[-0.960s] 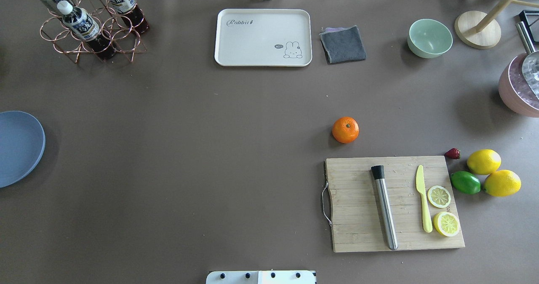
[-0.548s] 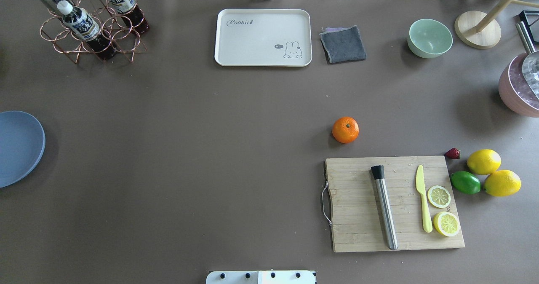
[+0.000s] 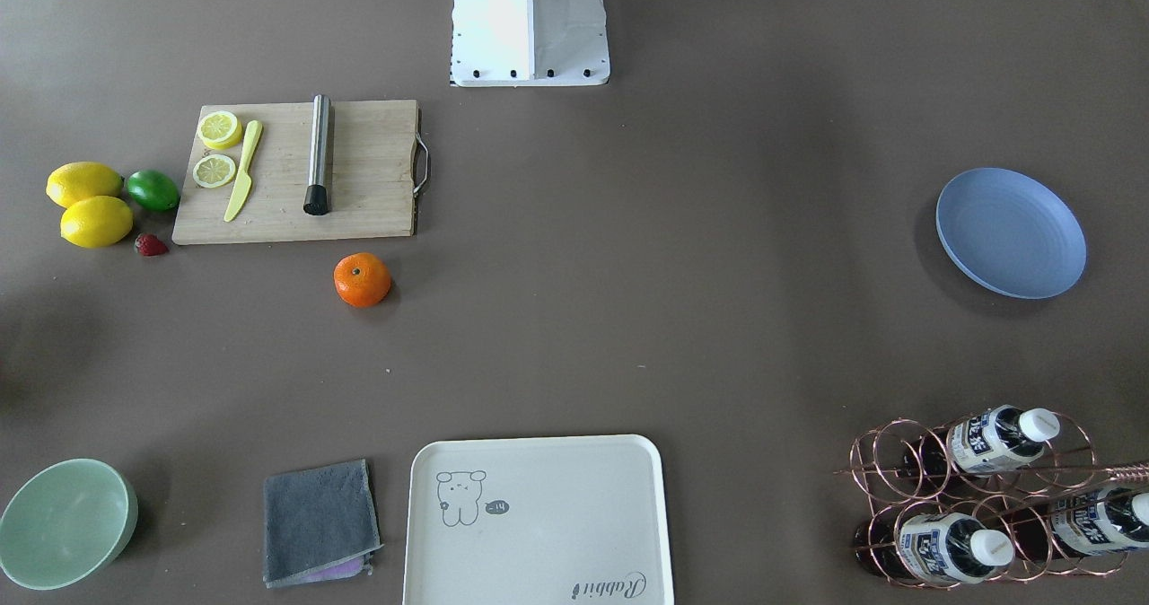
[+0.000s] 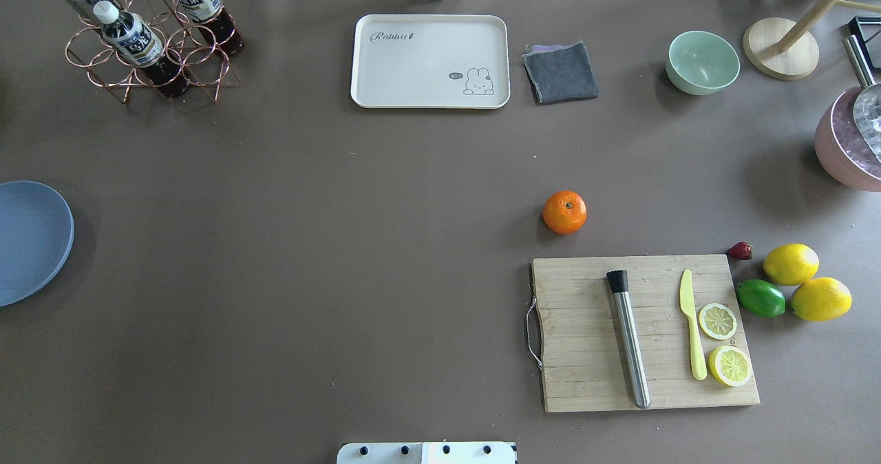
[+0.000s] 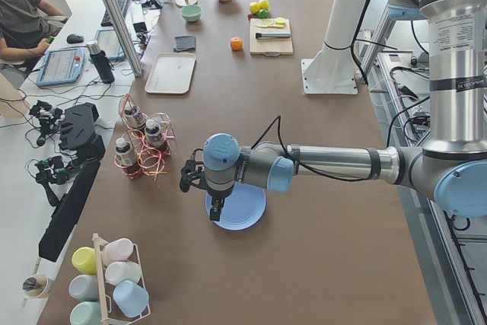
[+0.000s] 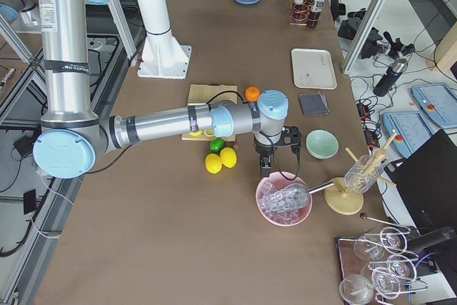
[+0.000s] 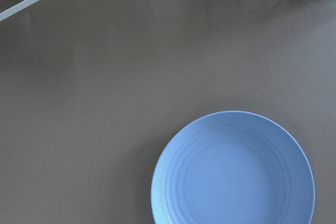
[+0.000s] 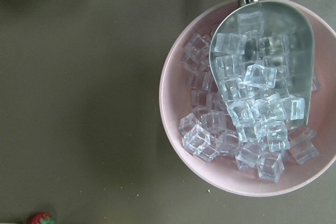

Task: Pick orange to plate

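Nearest the robot's base, on its right side: a wooden cutting board (image 4: 585, 340) flat on the desk (image 4: 344, 278). On the board, a steel rod with a black cap (image 4: 628, 340), a yellow knife (image 4: 692, 326) and two lemon slices (image 4: 718, 321).

Just off the board's right edge: a lime (image 4: 760, 298) against one of two whole lemons (image 4: 820, 299). A small strawberry (image 4: 740, 250) by the board's far right corner.

Just beyond the board's far edge, apart from it: the orange (image 4: 564, 212), resting free on bare desk, stem dot up.

Well apart from that, at the desk's left end: the plate (image 4: 27, 240), flat, partly cut off by the overhead view's edge.

From the left-end camera: left tool (image 5: 216, 212) pointing down, overlapping the plate's edge in that view. Open and empty.

From the right-end camera: right tool (image 6: 265, 168) pointing down near a pink bowl (image 8: 220, 179) full of ice cubes (image 8: 252, 114), a metal scoop (image 8: 283, 24) lying in it. Likewise open and empty.

Along the far edge, left to right: a copper wire rack (image 4: 206, 71) with bottles (image 4: 131, 37), a cream tray (image 4: 430, 37), a folded grey cloth (image 4: 561, 71), a mint-green bowl (image 4: 702, 61), a round wooden stand base (image 4: 780, 47).
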{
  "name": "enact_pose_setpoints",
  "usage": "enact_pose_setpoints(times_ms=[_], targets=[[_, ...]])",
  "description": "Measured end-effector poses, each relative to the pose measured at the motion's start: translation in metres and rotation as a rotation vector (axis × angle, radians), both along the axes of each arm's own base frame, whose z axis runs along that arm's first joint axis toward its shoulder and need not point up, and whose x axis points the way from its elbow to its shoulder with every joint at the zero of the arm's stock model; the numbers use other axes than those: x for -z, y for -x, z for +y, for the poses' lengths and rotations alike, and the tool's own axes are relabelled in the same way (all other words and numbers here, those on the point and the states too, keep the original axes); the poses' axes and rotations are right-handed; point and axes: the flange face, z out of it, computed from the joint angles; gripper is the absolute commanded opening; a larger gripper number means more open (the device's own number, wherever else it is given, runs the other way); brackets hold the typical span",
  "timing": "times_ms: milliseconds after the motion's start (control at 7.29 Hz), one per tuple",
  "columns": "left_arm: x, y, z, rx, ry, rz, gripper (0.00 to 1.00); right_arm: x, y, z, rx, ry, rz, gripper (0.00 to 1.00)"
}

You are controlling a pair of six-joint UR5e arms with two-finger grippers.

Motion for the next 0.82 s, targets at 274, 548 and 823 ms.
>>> enact_pose_setpoints(times_ms=[274, 548, 823], targets=[[-0.0043, 0.0, 0.0091, 0.002, -0.036, 0.002, 0.98, -0.0029, -0.0006, 0.0025, 0.001, 0.003, 0.003, 1.0], [-0.0046, -0.0008, 0.0118, -0.003, -0.06, 0.004, 0.98, -0.0015, -0.0009, 0.004, 0.003, -0.002, 0.003, 1.0], [-0.0054, -0.0028, 0.012, -0.006, -0.082, 0.004, 0.98, -0.0019, -0.0014, 0.0063, 0.003, -0.001, 0.003, 1.0]])
